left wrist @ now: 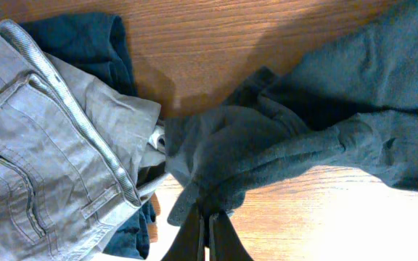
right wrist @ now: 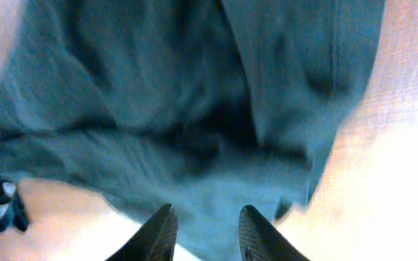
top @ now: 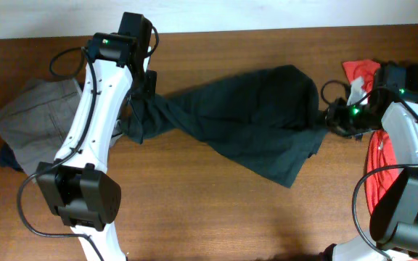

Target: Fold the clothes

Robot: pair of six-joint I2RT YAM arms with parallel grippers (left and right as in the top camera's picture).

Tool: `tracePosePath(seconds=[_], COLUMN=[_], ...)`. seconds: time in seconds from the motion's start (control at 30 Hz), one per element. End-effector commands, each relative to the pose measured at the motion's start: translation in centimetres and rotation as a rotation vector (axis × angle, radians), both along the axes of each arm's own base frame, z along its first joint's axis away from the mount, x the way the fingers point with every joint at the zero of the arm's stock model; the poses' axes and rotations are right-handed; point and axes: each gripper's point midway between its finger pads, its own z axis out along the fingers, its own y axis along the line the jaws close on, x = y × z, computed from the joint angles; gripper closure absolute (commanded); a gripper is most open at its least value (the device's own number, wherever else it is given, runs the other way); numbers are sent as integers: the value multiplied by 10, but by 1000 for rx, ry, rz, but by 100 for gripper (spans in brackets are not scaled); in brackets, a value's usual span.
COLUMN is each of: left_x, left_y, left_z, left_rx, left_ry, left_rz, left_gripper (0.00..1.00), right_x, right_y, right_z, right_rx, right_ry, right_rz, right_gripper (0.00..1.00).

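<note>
A dark green T-shirt [top: 256, 119] of the clothes lies stretched across the middle of the table, twisted into a rope at its left end. My left gripper [top: 149, 93] is shut on that bunched left end; in the left wrist view the closed fingertips [left wrist: 209, 226] pinch a fold of the shirt [left wrist: 267, 152]. My right gripper [top: 332, 119] is at the shirt's right edge. In the right wrist view its jaws [right wrist: 205, 225] stand apart, open, with the shirt's cloth [right wrist: 194, 109] spread just beyond them.
Grey trousers [top: 38, 119] lie at the left on a dark blue garment [top: 6, 156], close beside the left gripper [left wrist: 42, 145]. A red top [top: 379, 156] and a black garment [top: 412, 72] are piled at the right edge, under the right arm.
</note>
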Motion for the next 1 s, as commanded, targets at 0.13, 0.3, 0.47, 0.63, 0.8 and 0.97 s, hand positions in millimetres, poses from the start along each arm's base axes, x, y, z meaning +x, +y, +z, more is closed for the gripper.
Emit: tracePosePath(seconds=[0.13,0.3,0.47,0.63,0.8,0.97], left_x=[0,0,0,-1,-1,-4], left_y=[-1,-1,-1,-1,-1,0], left_z=[6,6,6,5,5,5], left_rx=[-5,-5,-4,-4,-3,-1], left_ry=[-11,-11,-9,-7,-5,5], left_rz=[-19,-19,-19,-19,-20,-20], left_gripper=[100,100,100,100,100,100], right_x=[-55,-72,-75,-83,-77,-58], right_y=[6,22,48,65,74,63], right_z=[-36,-64,-85,-96,-90,-42], right_rx=[-90,-17,72,75,73,43], right_ry=[227,241,175,170,140,61], right_rz=[50,58,93,145,177,179], right_gripper=[53,47,46,51,96,96])
